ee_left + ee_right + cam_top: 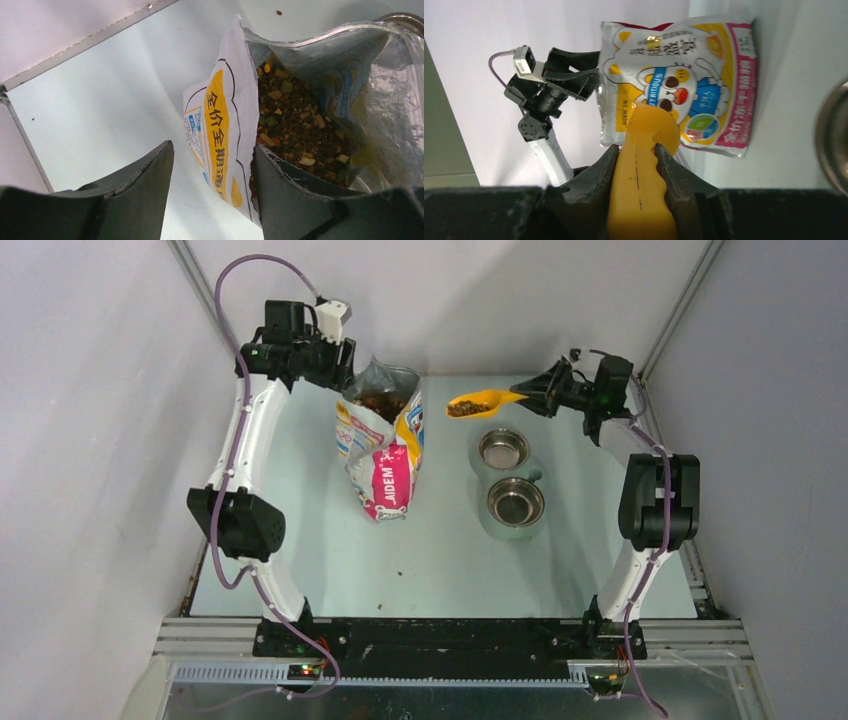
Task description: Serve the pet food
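Yellow plastic is what the right gripper (636,150) clenches: the handle of the scoop (480,403) sits squeezed between both fingers, with no gap showing in the wrist view. The scoop's cup carries a small load of the pet food (466,408), held roughly level. In the overhead view it lies just beyond the farther bowl (503,448), not over it. Most of the kibble is in the open bag (380,455), which stands upright on the table (300,540) to the left of the bowls.

The step in hand looks like carrying the loaded scoop to a bowl and tipping it out. To do that well, the cup should stay level while it travels. It should be brought squarely above the steel rim before the wrist rolls, and the roll should be slow enough that the pellets slide off the lip rather than bounce. Both the farther bowl and the nearer bowl (516,502) look empty, so either could take the serving; the farther one is closer to the scoop. A firm hold on the handle matters, since it could twist between the fingers during the pour.

The left gripper (212,150) stands released, its fingers well apart and straddling the bag's printed wall near the mouth. One finger is outside the bag and the other inside, against the wall. It steadies the bag more than it grips it, and it should stay put while the other arm pours.
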Controlling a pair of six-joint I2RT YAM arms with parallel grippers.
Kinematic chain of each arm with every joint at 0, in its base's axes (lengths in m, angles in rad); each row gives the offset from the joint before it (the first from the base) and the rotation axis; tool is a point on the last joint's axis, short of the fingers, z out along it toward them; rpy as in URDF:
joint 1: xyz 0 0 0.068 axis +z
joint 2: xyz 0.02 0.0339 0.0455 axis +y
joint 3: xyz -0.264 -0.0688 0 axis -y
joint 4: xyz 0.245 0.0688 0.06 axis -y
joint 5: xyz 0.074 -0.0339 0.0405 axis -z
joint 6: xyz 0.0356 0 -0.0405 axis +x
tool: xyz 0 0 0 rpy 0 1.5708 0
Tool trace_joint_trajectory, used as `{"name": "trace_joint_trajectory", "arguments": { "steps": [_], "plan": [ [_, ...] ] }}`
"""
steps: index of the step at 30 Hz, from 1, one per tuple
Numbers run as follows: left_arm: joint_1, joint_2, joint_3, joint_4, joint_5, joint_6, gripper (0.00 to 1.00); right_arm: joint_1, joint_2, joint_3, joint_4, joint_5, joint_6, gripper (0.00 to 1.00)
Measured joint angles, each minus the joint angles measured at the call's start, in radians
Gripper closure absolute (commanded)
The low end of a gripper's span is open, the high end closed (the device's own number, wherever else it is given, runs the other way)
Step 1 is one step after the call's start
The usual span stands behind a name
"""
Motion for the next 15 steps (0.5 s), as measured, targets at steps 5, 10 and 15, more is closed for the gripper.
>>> {"name": "trace_joint_trajectory", "arguments": {
  "steps": [5, 10, 15],
  "plan": [
    [0.000, -0.005, -0.038, 0.037, 0.015, -0.010, 0.35, -0.072, -0.003, -0.089, -0.015, -0.026, -0.062, 1.00],
    [0.000, -0.029, -0.100, 0.086, 0.030, -0.026, 0.35, -0.117, -0.003, -0.134, -0.068, -0.045, -0.150, 1.00],
    [0.000, -0.056, -0.136, 0.114, 0.034, -0.043, 0.35, -0.158, -0.003, -0.154, -0.155, -0.048, -0.261, 1.00]
  ]
}}
